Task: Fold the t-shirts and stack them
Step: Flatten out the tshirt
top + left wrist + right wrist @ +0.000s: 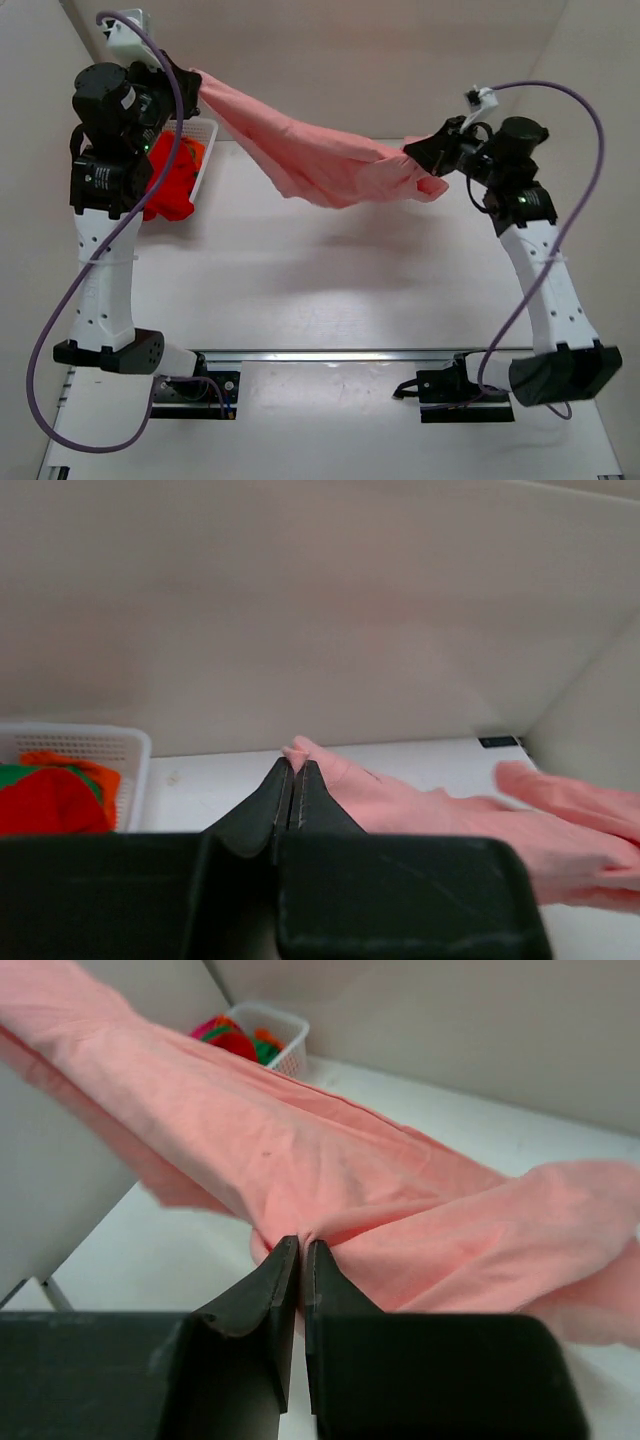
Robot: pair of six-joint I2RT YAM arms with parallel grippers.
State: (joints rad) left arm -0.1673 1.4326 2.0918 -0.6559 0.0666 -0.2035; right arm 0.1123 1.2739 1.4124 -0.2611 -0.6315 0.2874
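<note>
Pink shirt [320,165] hangs in the air. Left claw [292,770] pinches one end tight, and right claw [302,1248] pinches the other.

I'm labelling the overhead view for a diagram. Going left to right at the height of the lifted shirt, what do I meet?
left gripper → pink shirt → right gripper. The basket overlaps the left gripper's span, so it is left out.
</note>
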